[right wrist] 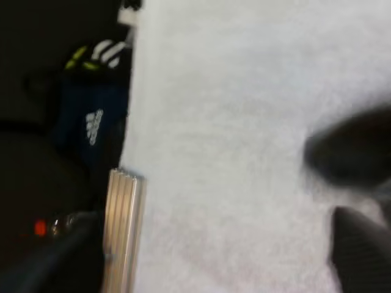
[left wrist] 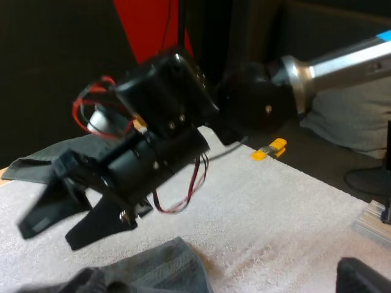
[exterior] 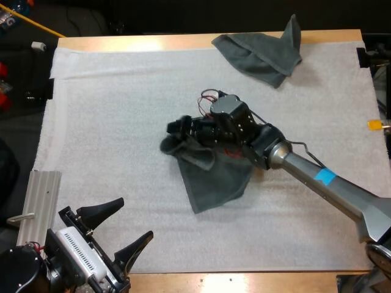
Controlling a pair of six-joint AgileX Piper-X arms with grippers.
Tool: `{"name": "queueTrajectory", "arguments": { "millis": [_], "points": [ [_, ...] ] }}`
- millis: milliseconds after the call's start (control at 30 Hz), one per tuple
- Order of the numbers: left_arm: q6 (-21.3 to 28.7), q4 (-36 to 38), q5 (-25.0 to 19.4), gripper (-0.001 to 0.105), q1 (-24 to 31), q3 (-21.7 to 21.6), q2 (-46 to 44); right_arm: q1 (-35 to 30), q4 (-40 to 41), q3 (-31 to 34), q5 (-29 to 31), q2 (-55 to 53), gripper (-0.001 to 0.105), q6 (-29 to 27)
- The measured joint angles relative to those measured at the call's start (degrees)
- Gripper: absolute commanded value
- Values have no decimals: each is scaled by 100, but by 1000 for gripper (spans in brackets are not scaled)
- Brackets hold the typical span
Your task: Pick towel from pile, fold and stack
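At the left edge of the white mat [exterior: 122, 122] a ribbed metal rail [exterior: 40, 201] lies lengthwise, partly on the mat and partly off its edge. Just right of it, at the near edge of the counter [exterior: 183, 41], the left pincer [exterior: 131, 221] hovers with its two black fingers spread wide and nothing between them, well apart from either towel. Near the middle of the mat lies the crumpled towel [exterior: 214, 180], dark grey-green. Its upper left part is bunched into a thick lump, and the rest spreads flat towards the near side as a rough wedge with one fold line across it. The right pincer [exterior: 177, 127] is over that bunched end, its arm reaching in across the mat from the right. In the right wrist view its own fingers [right wrist: 348, 149] show as two dark shapes standing apart with bare mat between them, so it is spread and grips nothing. The left wrist view shows it raised a little above the towel's cloth. At the far right of the mat, well apart from the first, a second towel [exterior: 259, 52] of the same colour lies loosely folded, with one corner sticking up in a point by the counter's far edge.
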Motion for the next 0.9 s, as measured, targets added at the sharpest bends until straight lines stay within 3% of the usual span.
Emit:
{"name": "queueTrajectory", "arguments": {
  "millis": [133,267,367,500,633,900],
  "points": [
    [0,0,0,71,0,0,0,0,978,-376,70,-80,74,-733],
    [31,0,0,71,0,0,0,0,2147,-522,499,-252,74,-1594],
    [82,0,0,71,0,0,0,-59,2784,-521,849,-422,74,-1929],
    [266,54,11,71,0,0,0,-243,3317,-521,1252,-657,74,-2125],
    [666,348,9,71,0,-15,119,-613,3676,-525,1300,-749,74,-2149],
    [1002,435,9,71,-90,-15,496,-1341,4250,-525,1328,-745,73,-2267]
  ]
}}
